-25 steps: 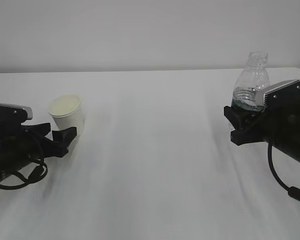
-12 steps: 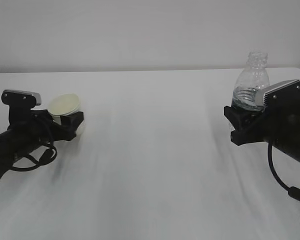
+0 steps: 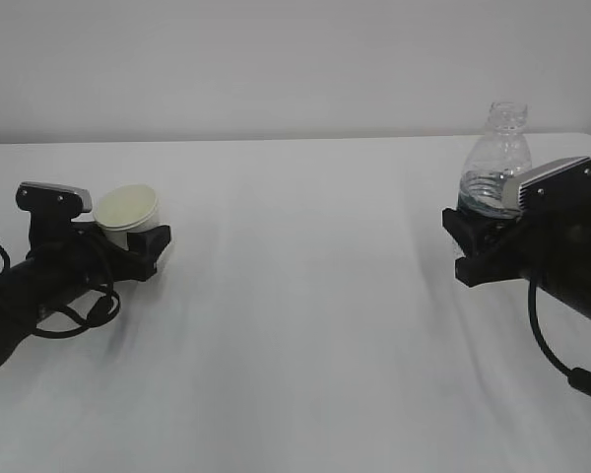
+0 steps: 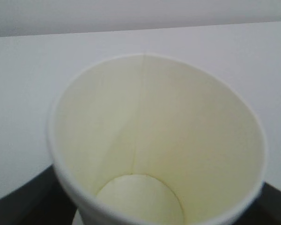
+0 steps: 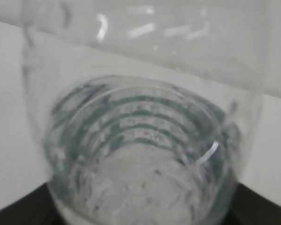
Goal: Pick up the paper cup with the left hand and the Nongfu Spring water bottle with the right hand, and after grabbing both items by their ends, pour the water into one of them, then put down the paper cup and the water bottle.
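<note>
At the left of the exterior view the cup [image 3: 127,210] is seen between the fingers of the left gripper [image 3: 138,248], its cream inside tipped toward the camera. In the left wrist view the cup [image 4: 154,145] fills the frame, with dark finger edges at both lower corners; it is held low on its body.

At the right edge, the bottle [image 3: 495,163] is stood upright in the right gripper [image 3: 478,241], capless neck on top and its lower part hidden behind the claw. In the right wrist view the ribbed bottle [image 5: 140,154] is pressed close, clamped near its base. Both are set over the white table [image 3: 305,325].
</note>
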Controlling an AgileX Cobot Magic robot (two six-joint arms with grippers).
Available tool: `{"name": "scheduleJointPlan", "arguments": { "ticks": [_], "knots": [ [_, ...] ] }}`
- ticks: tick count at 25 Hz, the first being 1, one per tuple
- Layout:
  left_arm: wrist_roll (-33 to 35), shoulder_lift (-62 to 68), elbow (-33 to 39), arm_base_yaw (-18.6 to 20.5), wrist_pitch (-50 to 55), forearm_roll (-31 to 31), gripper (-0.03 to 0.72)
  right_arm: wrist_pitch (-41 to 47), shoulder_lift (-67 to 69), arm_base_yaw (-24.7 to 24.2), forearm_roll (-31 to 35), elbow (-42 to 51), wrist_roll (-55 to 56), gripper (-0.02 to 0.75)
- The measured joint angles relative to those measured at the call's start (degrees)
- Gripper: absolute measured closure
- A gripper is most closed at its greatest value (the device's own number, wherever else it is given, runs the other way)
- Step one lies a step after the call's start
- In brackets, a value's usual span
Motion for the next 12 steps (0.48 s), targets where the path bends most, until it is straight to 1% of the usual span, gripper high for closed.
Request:
{"name": "scheduleJointPlan", "arguments": {
  "ticks": [4, 12],
  "knots": [
    [0.0, 0.6, -0.1, 0.0, -0.1, 0.0, 0.106, 0.0, 0.0, 0.0, 0.1, 0.0, -0.1, 0.311],
    [0.0, 0.8, -0.3, 0.0, -1.5, 0.6, 0.183, 0.0, 0.0, 0.0, 0.1, 0.0, -0.1, 0.311]
  ]
}}
